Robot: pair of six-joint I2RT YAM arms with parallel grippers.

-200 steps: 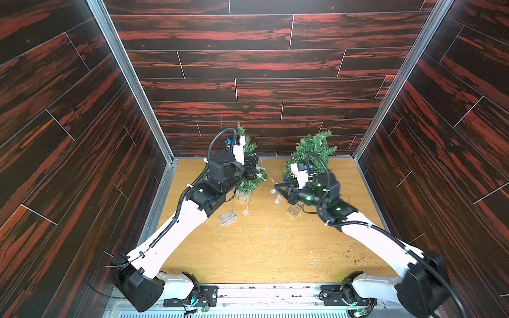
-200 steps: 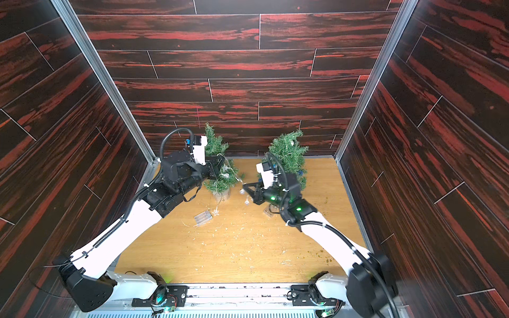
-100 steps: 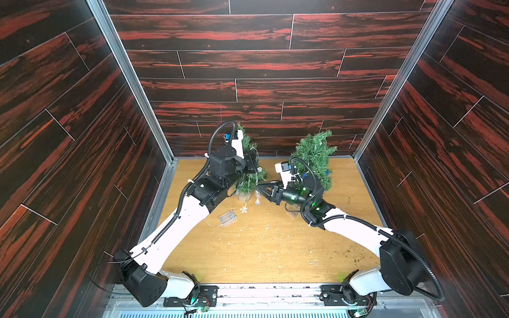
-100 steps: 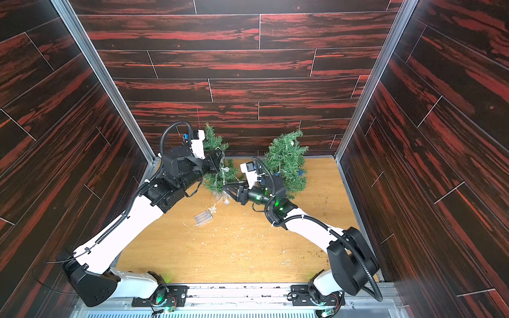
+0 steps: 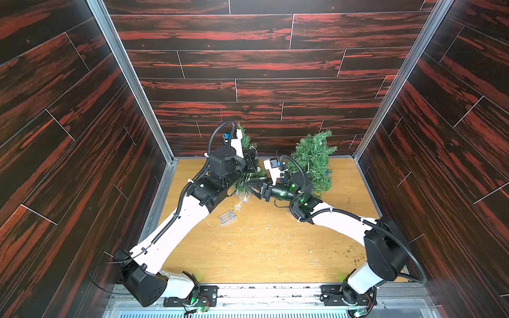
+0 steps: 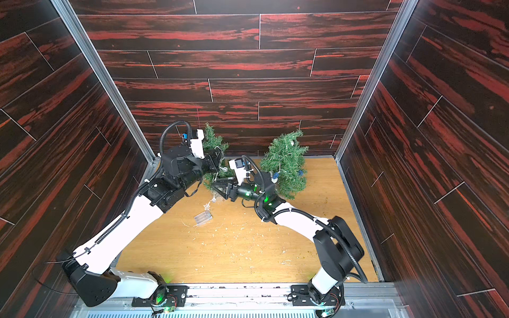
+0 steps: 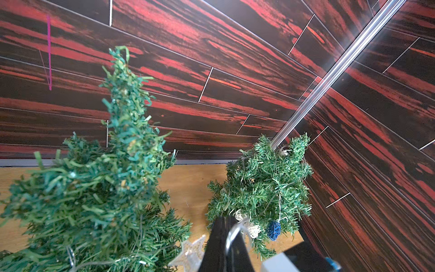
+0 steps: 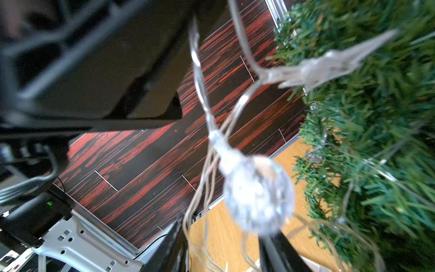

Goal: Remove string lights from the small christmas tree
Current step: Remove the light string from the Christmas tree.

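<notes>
Top views: the small tree (image 5: 247, 141) stands at the back of the desk (image 5: 275, 247). The left fingers (image 5: 252, 165) are beside the tree, shut. The right fingers (image 5: 252, 190) sit beside the tree, roughly half open, nothing in them. From the lower branches the silver strand (image 5: 238, 206) hangs down to the desk. Its battery box (image 6: 203, 217) lies loose near the left arm. Behind the right arm, the bigger tree (image 6: 286, 162) carries the blue-and-white strand (image 6: 301, 173), untouched.

Left wrist: left fingers (image 7: 223, 245) closed, with a loop of clear wire coming out at the tip, so they look pinched on the silver strand. There's a star (image 7: 190, 254) just beside them.

Right wrist: a silver ball (image 8: 256, 195) and several wires dangle between the spread right fingers (image 8: 174, 249). Can't see them touching either one. Another star (image 8: 329, 63) hangs free in front of the needles.

My take:
- Close on the wire bundle above the ball, not on the ball itself, which would likely squirt out.
- Then pull away from the trunk, slowly, with the left side holding its end steady.
- Watch that star: if it catches, the tree may tip.
- The wires overlap, so take the whole bundle or expect a tangle.
</notes>
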